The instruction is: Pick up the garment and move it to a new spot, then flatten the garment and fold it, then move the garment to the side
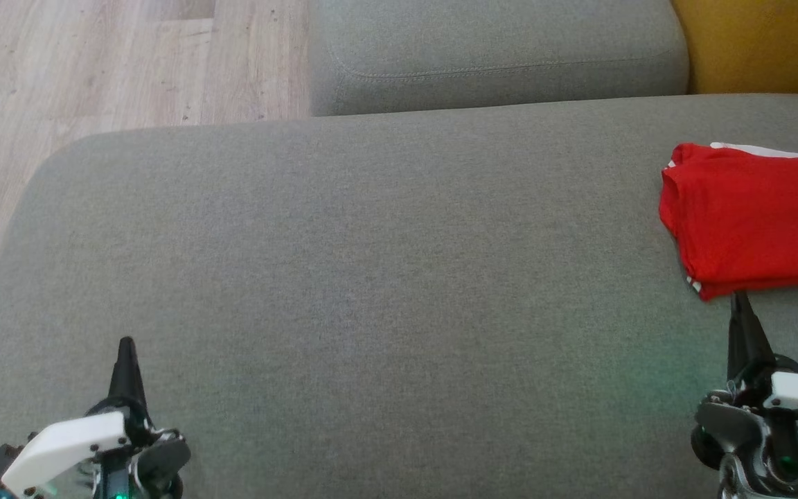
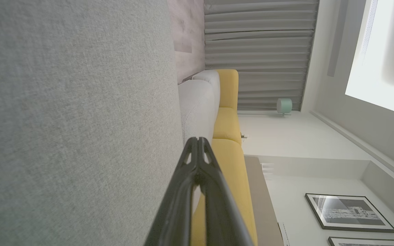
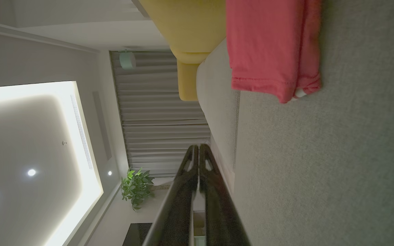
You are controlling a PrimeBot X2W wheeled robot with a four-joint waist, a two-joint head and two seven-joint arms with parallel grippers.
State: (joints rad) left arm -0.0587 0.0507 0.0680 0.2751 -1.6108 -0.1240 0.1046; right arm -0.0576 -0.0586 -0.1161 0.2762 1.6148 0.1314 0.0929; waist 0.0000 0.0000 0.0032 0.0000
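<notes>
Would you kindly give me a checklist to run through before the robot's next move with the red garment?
1. Red garment folded: ok.
2. Garment lies at the right side of the grey cushion: ok.
3. Left gripper shut, holding nothing: ok.
4. Right gripper shut, holding nothing: ok.
5. Garment wholly on the cushion: cannot tell, its right part is cut off.

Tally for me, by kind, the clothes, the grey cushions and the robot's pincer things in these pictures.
Garments: 1, the red garment, lying folded.
Grey cushions: 2, the large cushion and the far cushion.
Pincers: 2, the left pincer and the right pincer, both shut.
Total: 5.
</notes>
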